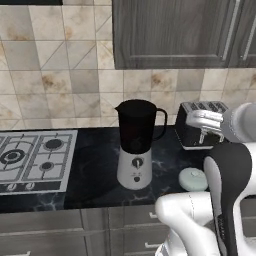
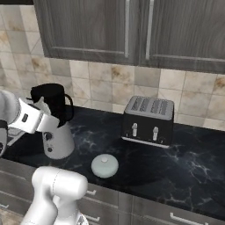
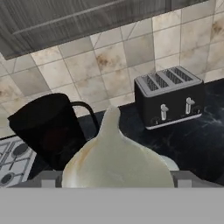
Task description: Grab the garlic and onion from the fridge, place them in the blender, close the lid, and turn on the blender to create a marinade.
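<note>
Garlic (image 3: 117, 162) gripped in the claw (image 3: 117, 183), stem tip up (long axis upright), beside the open-topped blender (image 3: 48, 131).

This is a home kitchen. A dark marbled counter (image 1: 95, 170) runs along a wall of beige tiles (image 1: 55, 70), with grey wooden cupboards (image 2: 132, 30) above and drawers (image 1: 60, 235) below. A gas hob (image 1: 35, 160) is set into the counter's left end, and a black toaster (image 2: 148, 121) stands near its back edge, with a blender nearer the front.
</note>
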Tool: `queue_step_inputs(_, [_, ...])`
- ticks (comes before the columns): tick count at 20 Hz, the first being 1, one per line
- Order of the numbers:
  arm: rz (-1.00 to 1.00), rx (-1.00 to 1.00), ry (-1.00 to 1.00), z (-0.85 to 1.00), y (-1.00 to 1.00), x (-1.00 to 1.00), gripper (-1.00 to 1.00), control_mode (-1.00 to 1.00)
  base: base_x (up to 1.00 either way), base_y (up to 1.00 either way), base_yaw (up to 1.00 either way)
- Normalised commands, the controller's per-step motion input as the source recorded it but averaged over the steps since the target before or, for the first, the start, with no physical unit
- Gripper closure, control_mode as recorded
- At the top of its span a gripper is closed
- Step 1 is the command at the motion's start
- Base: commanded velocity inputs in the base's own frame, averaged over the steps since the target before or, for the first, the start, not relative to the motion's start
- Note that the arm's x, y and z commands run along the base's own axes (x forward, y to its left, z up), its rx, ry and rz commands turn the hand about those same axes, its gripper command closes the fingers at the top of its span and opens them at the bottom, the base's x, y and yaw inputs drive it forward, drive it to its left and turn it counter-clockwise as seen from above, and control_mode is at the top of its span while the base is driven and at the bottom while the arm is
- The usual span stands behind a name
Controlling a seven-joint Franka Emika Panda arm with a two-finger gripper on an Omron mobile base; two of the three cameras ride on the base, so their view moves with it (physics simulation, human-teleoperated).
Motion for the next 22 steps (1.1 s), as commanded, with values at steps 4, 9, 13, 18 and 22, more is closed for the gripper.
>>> queue_step_inputs(4, [0.03, -0.01, 0.05, 0.52, 0.83, 0.26, 1.0, -1.0, 0.0, 0.0, 0.0])
queue_step_inputs(9, [0.03, 0.0, 0.2, 0.17, 0.49, 0.78, 1.0, -1.0, 0.0, 0.0, 0.0])
queue_step_inputs(13, [0.04, 0.0, 0.16, -0.27, 0.19, 0.78, 1.0, -1.0, 0.0, 0.0, 0.0])
queue_step_inputs(18, [0.05, -0.01, 0.01, -0.55, 0.2, 0.67, 1.0, -1.0, 0.0, 0.0, 0.0])
queue_step_inputs(22, [0.07, -0.04, 0.0, -0.65, 0.42, 0.68, 1.0, -1.0, 0.0, 0.0, 0.0])
